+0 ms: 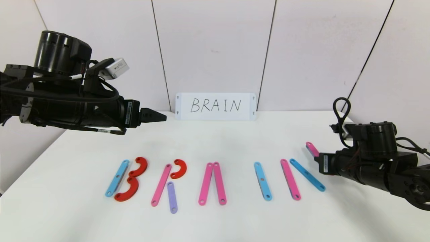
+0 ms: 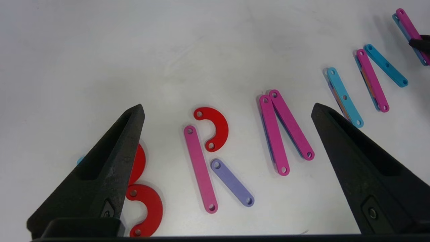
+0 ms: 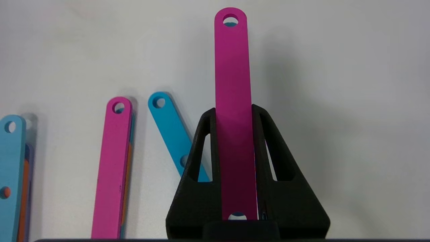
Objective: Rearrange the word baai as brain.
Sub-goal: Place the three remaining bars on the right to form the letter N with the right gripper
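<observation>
Flat holed pieces lie in a row on the white table (image 1: pixel 215 141). The B is a blue bar (image 1: pixel 117 177) with two red curves (image 1: pixel 131 184). The R is a pink bar (image 1: pixel 161 185), a red curve (image 1: pixel 178 168) and a short purple bar (image 1: pixel 172 197). Two pink bars (image 1: pixel 212 183) form the A. A blue bar (image 1: pixel 262 180) is the I. A pink bar (image 1: pixel 290 179) and a slanted blue bar (image 1: pixel 307 174) stand for part of the N. My right gripper (image 1: pixel 315 155) is shut on a pink bar (image 3: pixel 235 111) held above the table right of them. My left gripper (image 1: pixel 161 116) is open, raised at the back left.
A white card (image 1: pixel 215 106) handwritten BRAIN leans on the wall at the table's back. The table's right edge lies close behind my right arm. In the left wrist view the R pieces (image 2: pixel 201 168) and the A bars (image 2: pixel 285 131) lie below the open fingers.
</observation>
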Robot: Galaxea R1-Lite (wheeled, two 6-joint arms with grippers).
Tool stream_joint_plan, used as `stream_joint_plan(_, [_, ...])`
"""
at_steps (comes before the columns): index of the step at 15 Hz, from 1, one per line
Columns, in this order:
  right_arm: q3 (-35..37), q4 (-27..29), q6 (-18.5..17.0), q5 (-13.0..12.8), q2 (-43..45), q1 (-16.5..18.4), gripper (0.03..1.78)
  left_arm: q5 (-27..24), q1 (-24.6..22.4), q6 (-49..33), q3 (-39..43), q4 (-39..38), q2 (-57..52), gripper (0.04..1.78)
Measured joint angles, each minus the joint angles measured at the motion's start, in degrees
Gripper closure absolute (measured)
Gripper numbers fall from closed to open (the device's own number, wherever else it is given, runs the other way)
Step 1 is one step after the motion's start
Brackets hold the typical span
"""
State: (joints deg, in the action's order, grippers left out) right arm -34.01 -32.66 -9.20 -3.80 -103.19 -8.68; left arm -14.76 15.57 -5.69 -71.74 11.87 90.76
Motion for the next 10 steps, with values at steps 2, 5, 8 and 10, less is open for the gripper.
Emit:
stream_joint_plan(2, [0.78, -0.06, 0.04, 0.2, -0.11, 0.44, 1.51, -0.01, 0.02, 0.02, 0.0, 0.02, 0.0, 0.08])
stream_joint_plan(5, [1.68, -0.09, 0.04, 0.17, -0.72, 0.56, 1.51, 0.0, 0.0, 0.05, 0.02, 0.02, -0.02, 0.08])
stream_joint_plan(8, [2.21, -0.09, 0.09, 0.15, -1.19, 0.8, 1.51, -0.04, 0.0, 0.05, 0.02, 0.02, -0.02, 0.08])
stream_joint_plan(10, [2.68, -0.09, 0.11, 0.15, -1.33, 0.88, 1.51, -0.01, 0.0, 0.02, 0.02, 0.02, -0.02, 0.08])
